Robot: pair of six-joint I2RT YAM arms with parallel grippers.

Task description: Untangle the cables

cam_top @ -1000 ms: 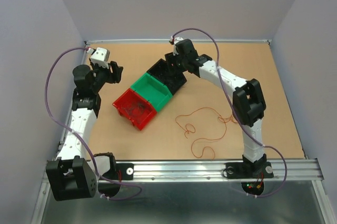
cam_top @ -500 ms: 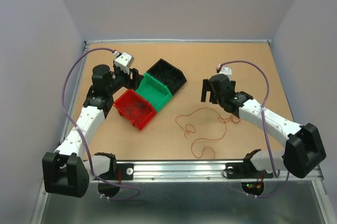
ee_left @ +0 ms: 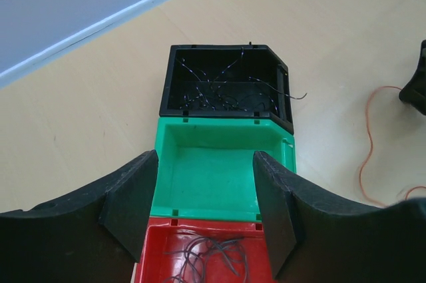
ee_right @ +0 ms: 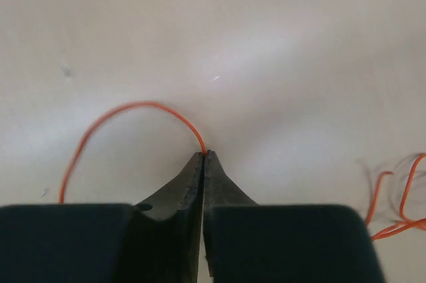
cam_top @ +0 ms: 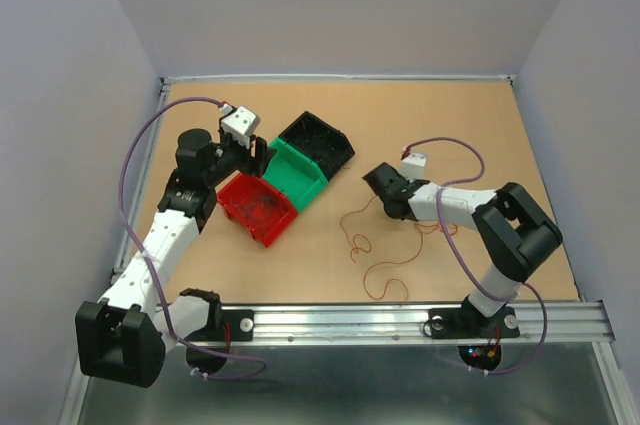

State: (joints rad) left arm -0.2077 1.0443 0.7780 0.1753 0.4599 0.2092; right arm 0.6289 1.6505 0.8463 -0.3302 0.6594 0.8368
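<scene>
A thin orange cable [cam_top: 385,270] lies in curly loops on the tan table, right of the bins. My right gripper [cam_top: 373,195] is down at the loop's upper end. In the right wrist view the right gripper [ee_right: 204,155] is shut on the orange cable [ee_right: 133,106], which arcs away to the left from the tips. More orange strands [ee_right: 399,196] lie at the right. My left gripper [ee_left: 205,160] hangs open over the bins with nothing between its fingers. Dark cables [ee_left: 219,90] lie in the black bin, and others [ee_left: 210,256] in the red bin.
Three bins stand in a diagonal row: red bin [cam_top: 268,235], green bin [cam_top: 283,149] and black bin [cam_top: 340,150]. The green bin [ee_left: 210,176] holds nothing. Grey walls enclose the table on three sides, and a metal rail [cam_top: 400,317] runs along the near edge.
My right arm swung from the black bin down to the table and its jaws closed on the orange cable. My left arm moved right, over the bins, still open.
</scene>
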